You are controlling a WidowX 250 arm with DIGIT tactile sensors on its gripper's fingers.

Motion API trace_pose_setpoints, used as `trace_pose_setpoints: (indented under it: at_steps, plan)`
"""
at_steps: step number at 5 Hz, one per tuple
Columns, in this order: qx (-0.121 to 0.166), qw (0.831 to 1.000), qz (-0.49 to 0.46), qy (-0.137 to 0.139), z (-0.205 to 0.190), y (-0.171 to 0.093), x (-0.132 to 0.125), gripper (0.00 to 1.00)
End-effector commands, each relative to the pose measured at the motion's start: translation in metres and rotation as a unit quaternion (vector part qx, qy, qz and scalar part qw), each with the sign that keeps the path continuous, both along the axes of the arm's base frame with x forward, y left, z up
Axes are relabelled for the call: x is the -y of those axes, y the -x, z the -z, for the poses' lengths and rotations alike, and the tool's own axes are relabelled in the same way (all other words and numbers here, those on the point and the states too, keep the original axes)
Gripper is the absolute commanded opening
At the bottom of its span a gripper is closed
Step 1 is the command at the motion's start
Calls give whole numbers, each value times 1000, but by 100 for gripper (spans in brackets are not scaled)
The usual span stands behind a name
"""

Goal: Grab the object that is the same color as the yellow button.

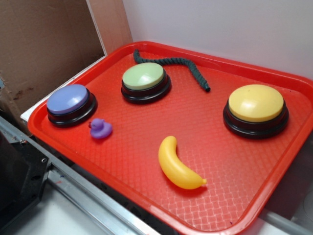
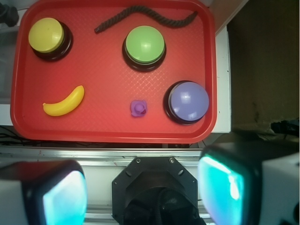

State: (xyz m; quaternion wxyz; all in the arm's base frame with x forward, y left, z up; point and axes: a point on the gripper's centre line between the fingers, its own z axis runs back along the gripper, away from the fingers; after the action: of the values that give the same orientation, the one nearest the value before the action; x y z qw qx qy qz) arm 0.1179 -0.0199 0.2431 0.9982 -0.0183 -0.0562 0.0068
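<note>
A glossy yellow toy banana (image 1: 177, 165) (image 2: 64, 101) lies flat on the red tray (image 1: 137, 152) (image 2: 112, 126), towards its front edge. The yellow button (image 1: 256, 108) (image 2: 47, 36), a large dome on a black base, stands behind it at the tray's right in the exterior view. My gripper (image 2: 143, 192) shows only in the wrist view. It hangs high above the robot's base, short of the tray, open with nothing between its pads (image 2: 220, 185).
A pale green button (image 1: 145, 81) (image 2: 145, 46) and a purple button (image 1: 70, 102) (image 2: 188, 101) also stand on the tray. A small purple duck (image 1: 100, 128) (image 2: 138, 108) and a dark rope (image 1: 181, 66) (image 2: 140, 14) lie there too. Cardboard (image 1: 44, 44) rises at the left.
</note>
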Motion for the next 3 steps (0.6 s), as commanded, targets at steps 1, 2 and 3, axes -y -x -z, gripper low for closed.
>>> trace_pose_setpoints:
  at_steps: [1,2,3]
  plan:
    - [0,1000,0,0,0,0,0,100]
    - [26,999,26,-11,-9,-19,15,100]
    - [45,999,24,-8,-19,-36,34,100]
